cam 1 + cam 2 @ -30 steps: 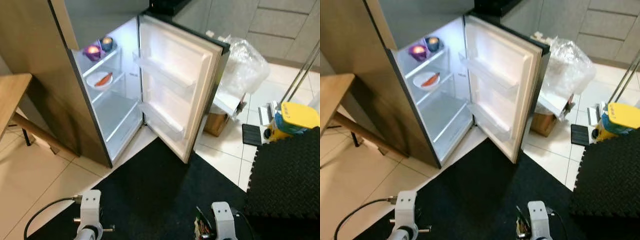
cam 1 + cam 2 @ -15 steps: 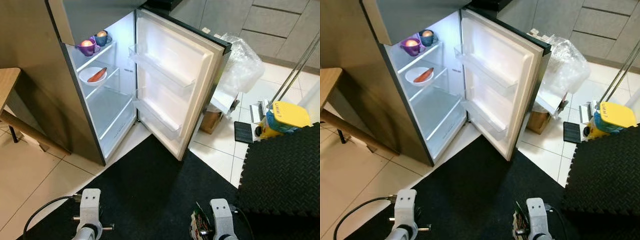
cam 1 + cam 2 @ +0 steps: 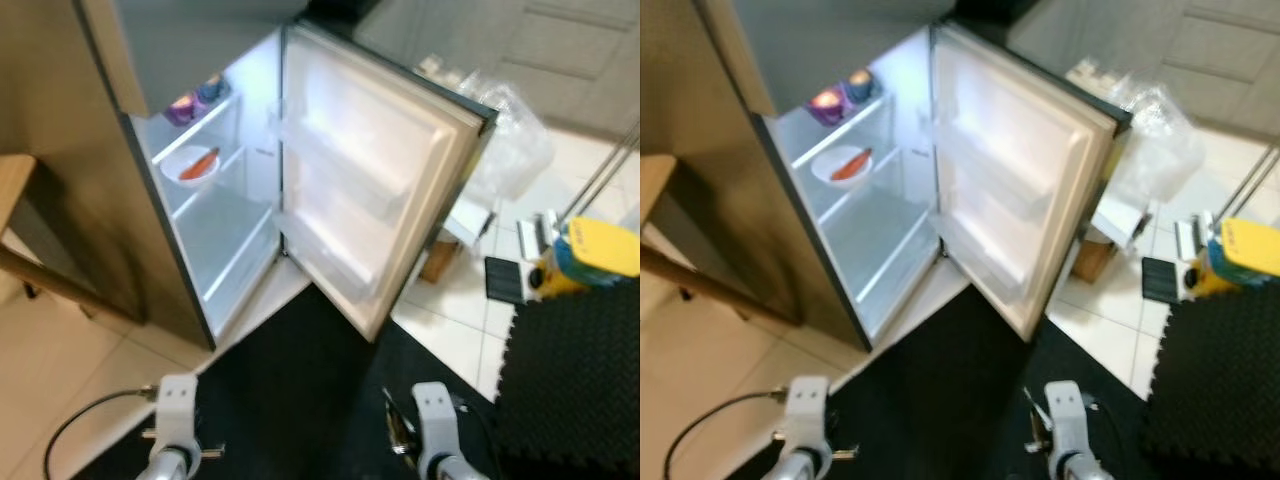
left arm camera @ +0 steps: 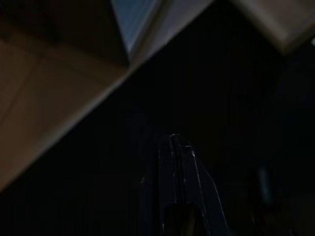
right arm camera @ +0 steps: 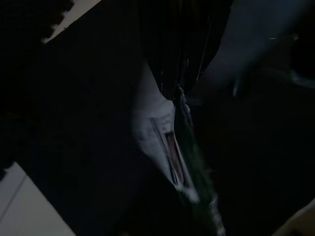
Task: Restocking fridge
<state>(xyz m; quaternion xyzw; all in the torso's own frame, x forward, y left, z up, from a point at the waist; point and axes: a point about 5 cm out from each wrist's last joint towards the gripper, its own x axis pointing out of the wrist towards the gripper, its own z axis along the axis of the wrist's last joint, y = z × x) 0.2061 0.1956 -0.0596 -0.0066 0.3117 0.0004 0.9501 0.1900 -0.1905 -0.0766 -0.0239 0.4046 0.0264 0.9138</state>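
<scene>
Our right gripper (image 5: 179, 93) is clamped on a flat printed packet (image 5: 165, 147), its white and green wrapper hanging from between the black fingers above the dark mat (image 3: 300, 400); from the head view the packet's edge (image 3: 398, 432) shows just inboard of the right wrist (image 3: 432, 420). Our left gripper (image 4: 177, 147) holds nothing, its two fingers pressed together and pointing down at the same mat. Both arms hang low at our sides, wrists (image 3: 178, 405) level with each other.

Ahead of both grippers, and well apart from them, the fridge (image 3: 215, 250) stands with its door (image 3: 375, 200) swung wide, the door's white shelves bare. Inside, on the upper shelf, sit a purple cup (image 3: 827, 103) and a blue cup (image 3: 860, 83); one shelf below, a white plate (image 3: 843, 165) carries an orange vegetable (image 3: 850, 164).

Beyond the right gripper, past the door, lie a clear plastic bag (image 3: 515, 150), a cardboard box (image 3: 440, 258), a yellow device (image 3: 595, 255) and a foam tile mat (image 3: 575, 390). Off the left gripper's side, a wooden table (image 3: 15, 185) edges in over pale floor tiles. The head views are blurred.
</scene>
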